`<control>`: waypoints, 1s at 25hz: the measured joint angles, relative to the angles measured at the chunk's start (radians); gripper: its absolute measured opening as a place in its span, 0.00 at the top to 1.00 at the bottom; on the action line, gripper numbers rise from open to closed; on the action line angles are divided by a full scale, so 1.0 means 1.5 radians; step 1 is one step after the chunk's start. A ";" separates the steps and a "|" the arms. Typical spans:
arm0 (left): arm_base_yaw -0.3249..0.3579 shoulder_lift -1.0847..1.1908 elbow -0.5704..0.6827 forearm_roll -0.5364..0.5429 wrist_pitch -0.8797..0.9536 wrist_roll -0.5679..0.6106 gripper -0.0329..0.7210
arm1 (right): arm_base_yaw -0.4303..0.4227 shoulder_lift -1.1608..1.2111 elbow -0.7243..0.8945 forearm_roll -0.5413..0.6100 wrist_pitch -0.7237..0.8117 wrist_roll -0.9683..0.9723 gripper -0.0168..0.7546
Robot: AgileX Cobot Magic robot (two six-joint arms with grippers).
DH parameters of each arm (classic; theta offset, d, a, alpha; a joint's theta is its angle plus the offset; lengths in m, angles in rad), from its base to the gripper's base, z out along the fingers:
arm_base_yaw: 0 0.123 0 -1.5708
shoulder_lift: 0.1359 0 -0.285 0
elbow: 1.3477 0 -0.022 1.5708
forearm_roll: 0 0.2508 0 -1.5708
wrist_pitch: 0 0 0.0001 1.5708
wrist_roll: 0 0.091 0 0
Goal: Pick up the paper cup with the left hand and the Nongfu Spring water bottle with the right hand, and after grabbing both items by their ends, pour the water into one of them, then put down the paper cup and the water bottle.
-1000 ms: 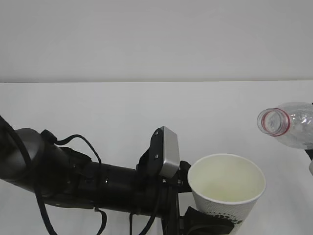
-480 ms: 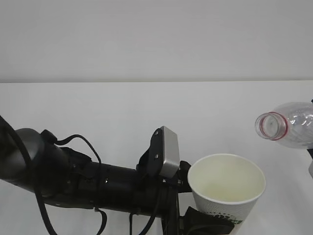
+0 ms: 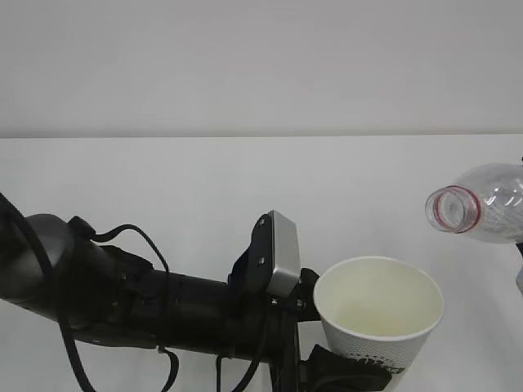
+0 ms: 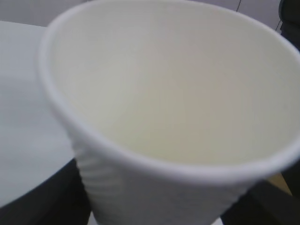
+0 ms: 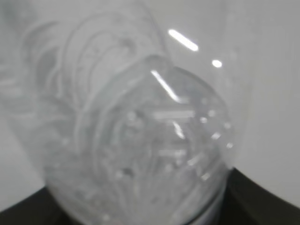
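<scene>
- The left hand (image 3: pixel 347 367) reaches in from the 8 o'clock corner of the exterior view, its black arm and cables lying low across the frame, a grey rectangular block (image 3: pixel 280 253) standing on the wrist.
- Its fingers are clenched around the lower part of the paper cup (image 3: pixel 378 314), which sits at about 5 o'clock in that view, upright, mouth open to the camera, with a dark green print just showing near the bottom edge.
- In the left wrist view the paper cup (image 4: pixel 164 117) fills nearly the whole frame; its inside looks pale cream, and whether the water lies in it cannot be told from the blur.
- Up and to the right of the cup, at about 3 o'clock, the Nongfu Spring water bottle (image 3: pixel 482 211) hangs in the air, tipped close to level, its open mouth with the red neck ring (image 3: pixel 452 210) turned toward the camera and the left. It is apart from the cup's rim.
- The right hand is almost wholly out of the exterior frame; the right wrist view shows dark gripper parts at 6 o'clock clasping the bottle's clear ribbed body (image 5: pixel 136 140), so it is grasping the bottle.
- Beyond both lies the white table (image 3: pixel 163 180), and behind it a plain pale wall (image 3: pixel 245 65).
</scene>
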State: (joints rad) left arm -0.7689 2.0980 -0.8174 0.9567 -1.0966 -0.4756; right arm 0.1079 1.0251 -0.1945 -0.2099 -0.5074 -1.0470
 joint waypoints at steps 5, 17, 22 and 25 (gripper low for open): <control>0.000 0.000 0.000 0.000 0.000 0.000 0.24 | 0.000 0.000 0.000 0.002 -0.007 -0.018 0.40; 0.000 0.000 0.000 0.000 0.000 0.000 0.24 | 0.000 0.000 0.000 0.035 -0.043 -0.046 0.40; 0.000 0.000 0.000 0.000 0.000 0.000 0.24 | 0.000 0.000 -0.005 0.035 -0.051 -0.055 0.40; 0.000 0.000 0.000 0.000 0.000 0.000 0.24 | 0.000 0.000 -0.010 0.035 -0.059 -0.060 0.40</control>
State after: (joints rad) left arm -0.7689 2.0980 -0.8174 0.9567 -1.0966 -0.4756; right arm 0.1079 1.0251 -0.2092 -0.1574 -0.5959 -1.1371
